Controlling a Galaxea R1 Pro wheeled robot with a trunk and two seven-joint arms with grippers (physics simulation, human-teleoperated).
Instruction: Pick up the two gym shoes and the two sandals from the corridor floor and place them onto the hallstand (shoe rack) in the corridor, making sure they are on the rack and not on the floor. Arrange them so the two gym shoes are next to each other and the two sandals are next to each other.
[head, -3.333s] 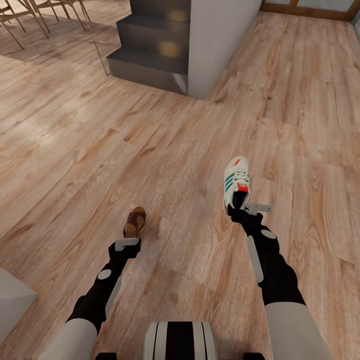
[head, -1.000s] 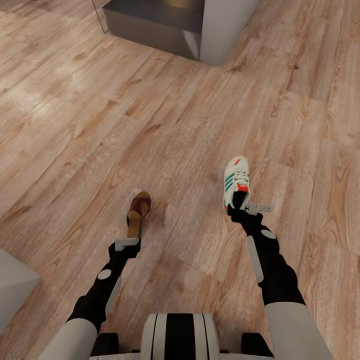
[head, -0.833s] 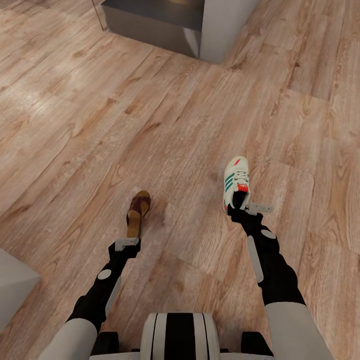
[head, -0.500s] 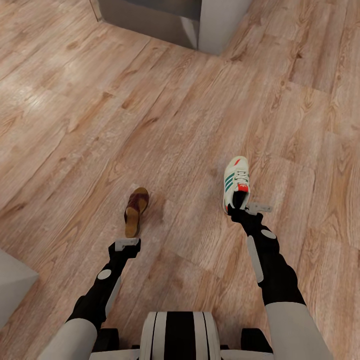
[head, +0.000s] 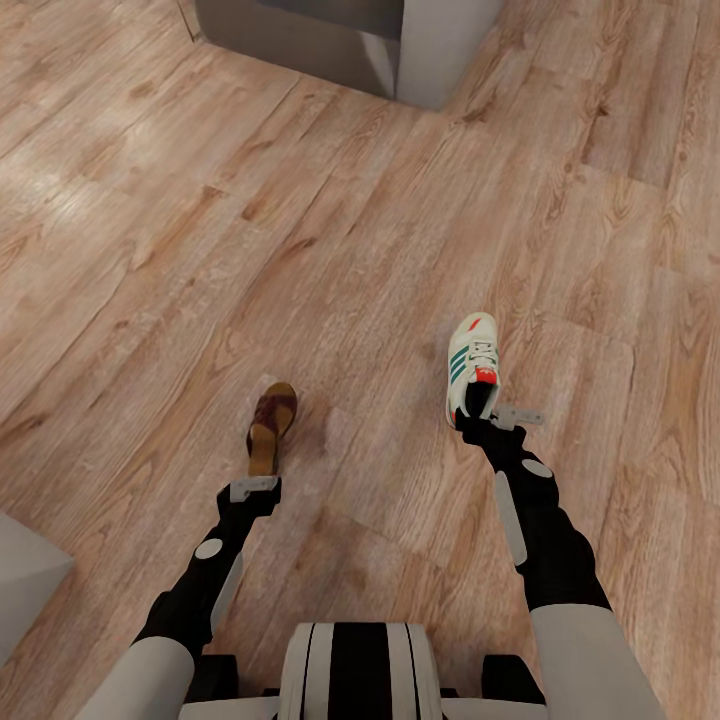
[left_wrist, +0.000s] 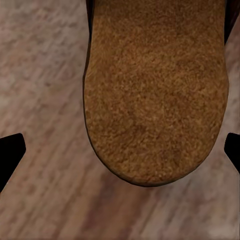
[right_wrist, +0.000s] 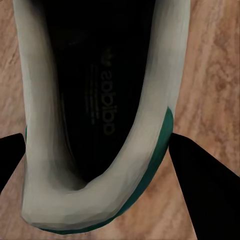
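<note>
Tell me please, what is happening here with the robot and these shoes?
The robot is carrying one shoe over the wooden corridor floor and reaching down for another. Its right pincer holds a cream gym shoe by the heel rim. A brown sandal lies on the floor in front of its open left pincer, footbed toward the wrist camera. The shoe rack is not reached yet.

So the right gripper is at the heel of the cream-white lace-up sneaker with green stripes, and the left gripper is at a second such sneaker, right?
No. The left gripper is at a small dark brown leather sandal with a tan footbed, not a second sneaker, as the head view shows. The right gripper is indeed at the heel of the cream-white sneaker.
</note>
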